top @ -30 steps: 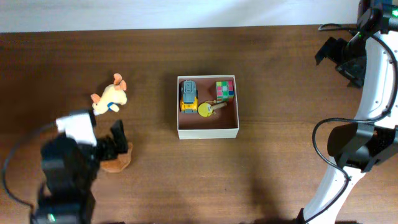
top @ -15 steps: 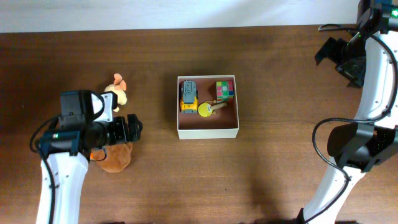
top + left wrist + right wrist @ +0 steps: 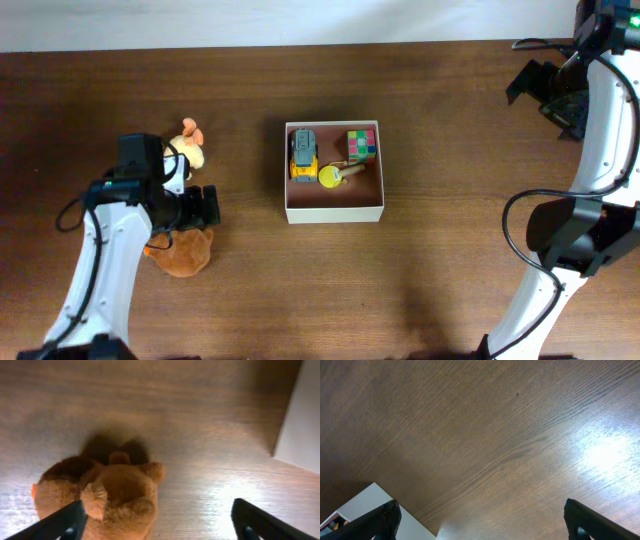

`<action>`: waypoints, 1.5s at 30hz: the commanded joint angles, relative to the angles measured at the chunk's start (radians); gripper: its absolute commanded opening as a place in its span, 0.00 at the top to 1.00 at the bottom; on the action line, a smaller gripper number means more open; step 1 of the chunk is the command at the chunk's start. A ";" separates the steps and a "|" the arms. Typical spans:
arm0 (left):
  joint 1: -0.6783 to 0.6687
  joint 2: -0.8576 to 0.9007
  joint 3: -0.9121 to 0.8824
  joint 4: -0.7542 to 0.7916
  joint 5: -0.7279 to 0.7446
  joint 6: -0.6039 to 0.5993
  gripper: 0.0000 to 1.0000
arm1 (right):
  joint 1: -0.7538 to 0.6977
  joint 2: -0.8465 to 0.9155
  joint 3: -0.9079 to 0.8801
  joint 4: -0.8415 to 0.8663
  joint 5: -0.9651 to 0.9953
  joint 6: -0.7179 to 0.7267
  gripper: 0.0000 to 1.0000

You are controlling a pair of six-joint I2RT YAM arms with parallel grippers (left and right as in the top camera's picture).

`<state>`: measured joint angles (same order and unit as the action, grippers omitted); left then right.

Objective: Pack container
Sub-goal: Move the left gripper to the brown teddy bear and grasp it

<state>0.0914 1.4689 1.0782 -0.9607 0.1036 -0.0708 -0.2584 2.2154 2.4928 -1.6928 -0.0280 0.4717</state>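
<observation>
While the left fingers (image 3: pixel 205 207) hang spread wide above the table (image 3: pixel 450 120), nothing is gripped between them. The left wrist view shows both tips far apart, with a brown plush (image 3: pixel 107 500) lying on the wood below, close to one tip and well clear of the other. Whether that nearer tip touches the plush cannot be told. Seen from overhead, the plush lies just on the near side of these fingers, partly under the arm. A cream plush (image 3: pixel 188 135) with orange ears lies on the far side of the same arm, partly hidden by it.

Near the middle of the table, well to the right of both plush toys, sits the container (image 3: pixel 335 213), open at the top, with white walls and a reddish-brown floor. Along its far side stand a yellow and grey truck (image 3: pixel 303 150) in the left corner and a many-coloured cube (image 3: pixel 362 144) in the right corner. A yellow disc (image 3: pixel 330 177) lies between them, just beside the truck. The strip of floor along the near wall is bare.

Far off at the right far corner, the right fingers (image 3: pixel 545 88) are likewise spread wide and grasp nothing. Their wrist view shows only bare wood beneath, with a white corner of the container at the lower left edge.
</observation>
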 commanded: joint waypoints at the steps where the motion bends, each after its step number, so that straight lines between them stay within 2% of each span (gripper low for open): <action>1: 0.003 0.049 0.010 -0.014 -0.023 0.012 0.10 | 0.003 -0.016 -0.003 -0.002 -0.002 0.008 0.01; 8: 0.003 0.140 0.009 -0.050 -0.047 0.012 0.11 | 0.003 -0.016 -0.003 -0.002 -0.002 0.008 0.01; 12: 0.003 0.180 0.009 -0.053 -0.049 0.012 0.24 | 0.003 -0.016 -0.003 -0.002 -0.002 0.008 0.01; 13: 0.003 0.187 0.009 -0.054 -0.049 0.012 0.30 | 0.003 -0.016 -0.003 -0.002 -0.002 0.008 0.01; 16: 0.003 0.199 0.009 -0.055 -0.049 0.012 0.60 | 0.003 -0.016 -0.003 -0.002 -0.002 0.008 0.01; 20: 0.003 0.199 0.009 -0.065 -0.049 0.006 0.86 | 0.003 -0.016 -0.003 -0.002 -0.002 0.008 0.01; 21: 0.003 0.199 0.009 -0.065 -0.048 0.003 0.96 | 0.003 -0.016 -0.003 -0.002 -0.002 0.008 0.01; 27: 0.003 0.199 0.010 -0.062 -0.048 -0.064 0.98 | 0.003 -0.016 -0.003 -0.002 -0.002 0.008 0.01; 33: 0.000 0.199 0.042 -0.092 -0.037 -0.070 0.98 | 0.003 -0.016 -0.003 -0.002 -0.002 0.008 0.01; 45: -0.025 0.198 0.340 -0.302 -0.038 -0.070 0.98 | 0.003 -0.016 -0.003 -0.002 -0.002 0.008 0.01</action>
<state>0.0856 1.6684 1.3685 -1.2427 0.0551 -0.1284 -0.2584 2.2154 2.4928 -1.6924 -0.0280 0.4721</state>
